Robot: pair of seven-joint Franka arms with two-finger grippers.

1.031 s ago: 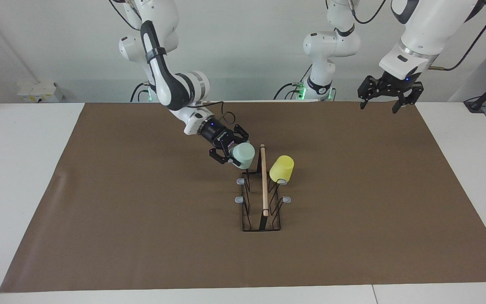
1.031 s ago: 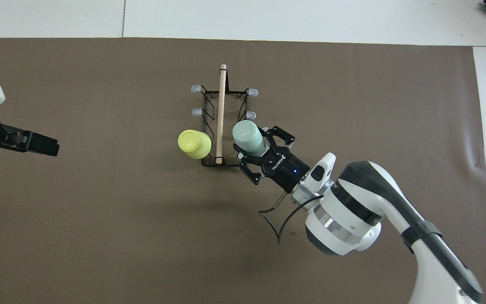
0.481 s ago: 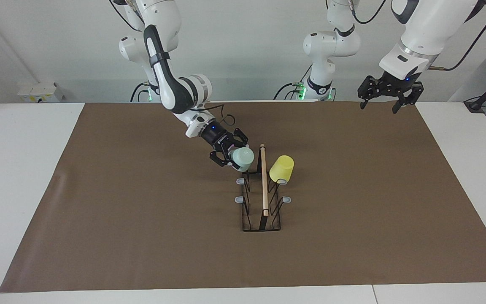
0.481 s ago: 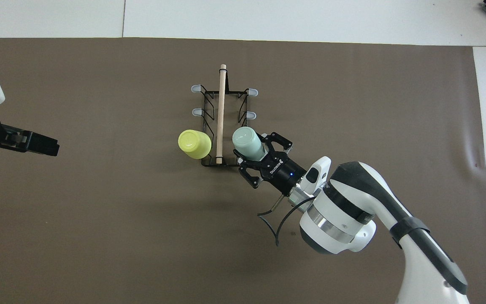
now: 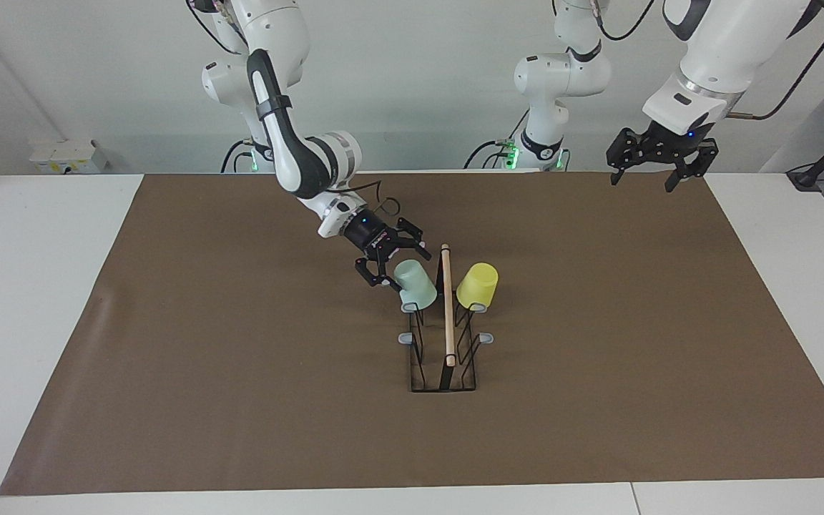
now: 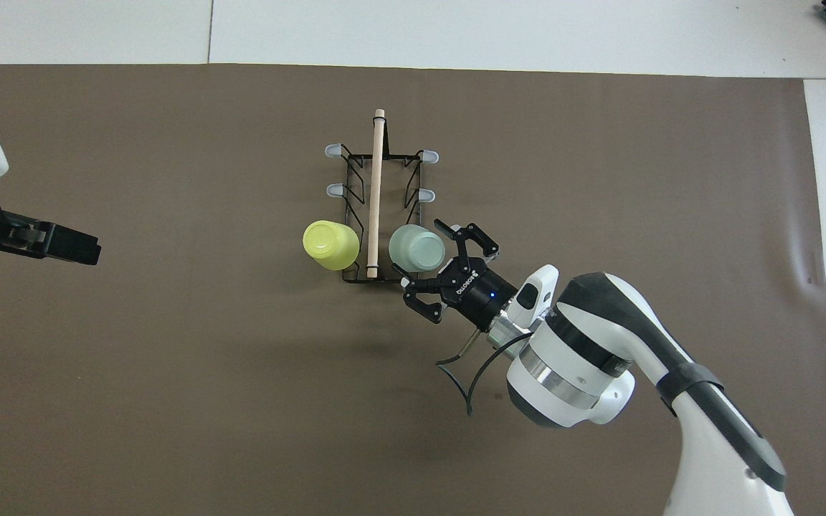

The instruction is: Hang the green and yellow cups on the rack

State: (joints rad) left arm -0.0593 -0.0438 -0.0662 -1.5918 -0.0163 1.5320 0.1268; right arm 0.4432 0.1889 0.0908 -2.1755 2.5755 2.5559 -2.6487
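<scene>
- We see the brown mat (image 5: 240, 372) covering most of the white tabletop (image 5: 40, 300), with bare white strips showing along its edges.
- The rack (image 5: 445, 343) stands alone around the middle of the mat, its wooden rod handle (image 5: 447, 304) running toward and away from the robots; wide open mat surrounds it at both arms' ends.
- We find the yellow cup (image 5: 478, 286) hung upside down on a peg at the rack's end nearer the robots, on the side toward the left arm.
- The green cup (image 5: 415, 282) sits upside down on the matching peg across the handle, on the side toward the right arm, tilted a little outward.
- The four remaining grey-blue pegs (image 6: 333, 190) carry nothing.
- The right end effector (image 5: 392, 263) is just beside the green cup, its fingers spread wide to either side of the cup's wall; we see it released, with gaps showing in the overhead view (image 6: 440, 262).
- The left end effector (image 5: 659, 168) waits raised over the middle of the mat's side at the left arm's end, fingers apart and holding nothing.
</scene>
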